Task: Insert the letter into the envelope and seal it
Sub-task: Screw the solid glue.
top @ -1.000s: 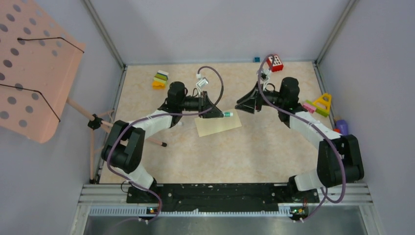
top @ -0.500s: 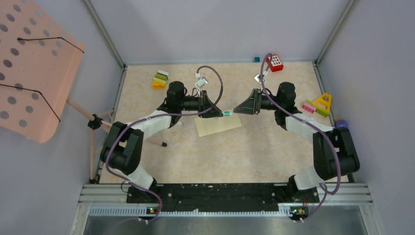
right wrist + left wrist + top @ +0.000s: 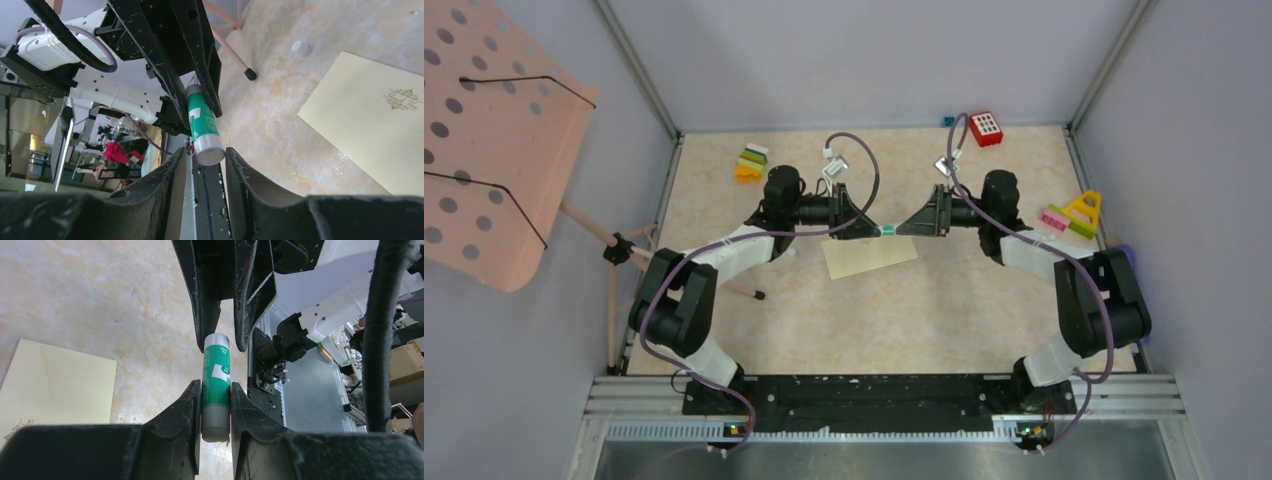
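The pale yellow envelope lies flat mid-table with its flap closed. It also shows in the left wrist view and in the right wrist view, with a small gold mark. No separate letter sheet shows. My left gripper is shut on the grey base of a green glue stick and holds it level above the envelope's far edge. The grip shows in the left wrist view. My right gripper is open, and its fingertips straddle the stick's capped end.
Stacked toy blocks sit at the back left, a red block at the back, and yellow and pink blocks at the right. A pink perforated stand on wooden legs leans in from the left. A small white disc lies on the table.
My right arm has swung left toward the left gripper, and its open fingers now reach the free end of the glue stick. The left arm and the envelope have not moved.
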### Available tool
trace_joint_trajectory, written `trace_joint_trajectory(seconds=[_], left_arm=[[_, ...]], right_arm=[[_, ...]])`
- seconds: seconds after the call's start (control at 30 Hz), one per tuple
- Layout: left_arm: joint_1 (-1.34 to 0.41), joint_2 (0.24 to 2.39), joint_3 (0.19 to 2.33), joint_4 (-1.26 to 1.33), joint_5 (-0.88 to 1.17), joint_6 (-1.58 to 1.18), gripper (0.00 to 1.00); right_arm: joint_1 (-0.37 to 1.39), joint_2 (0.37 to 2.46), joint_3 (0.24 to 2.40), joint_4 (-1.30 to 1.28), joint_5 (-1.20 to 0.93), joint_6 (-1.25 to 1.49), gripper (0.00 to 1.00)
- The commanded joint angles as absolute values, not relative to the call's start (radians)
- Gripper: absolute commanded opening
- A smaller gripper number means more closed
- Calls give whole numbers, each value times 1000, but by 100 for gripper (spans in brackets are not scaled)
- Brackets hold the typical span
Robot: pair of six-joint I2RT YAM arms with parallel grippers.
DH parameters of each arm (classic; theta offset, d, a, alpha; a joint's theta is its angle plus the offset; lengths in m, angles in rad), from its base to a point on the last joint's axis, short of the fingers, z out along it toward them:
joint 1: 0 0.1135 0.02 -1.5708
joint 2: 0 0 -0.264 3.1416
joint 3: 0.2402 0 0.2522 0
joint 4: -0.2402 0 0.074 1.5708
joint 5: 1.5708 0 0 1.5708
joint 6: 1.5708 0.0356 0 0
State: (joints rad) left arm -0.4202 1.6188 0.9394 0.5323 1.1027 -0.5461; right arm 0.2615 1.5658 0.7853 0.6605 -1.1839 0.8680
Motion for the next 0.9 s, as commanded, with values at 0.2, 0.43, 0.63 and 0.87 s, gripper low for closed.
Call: trace_joint_trajectory(seconds=[0.2,0.43,0.63,0.87], left_arm=[[-420,1585,936,593,1105,-545,0],[-419,1612,946,588,1123,-573,0],[-419,1628,942,623,1132,-617,0],[-419,1640,940,644,1142,-638,0]], right_arm=[[302,1580,810,779,-1232,897,11],[301,1493,742,957,-1282,684,0],[393,1281,782,237,-1059,-337,4],[445,1207,605,431,-929,-642,25]])
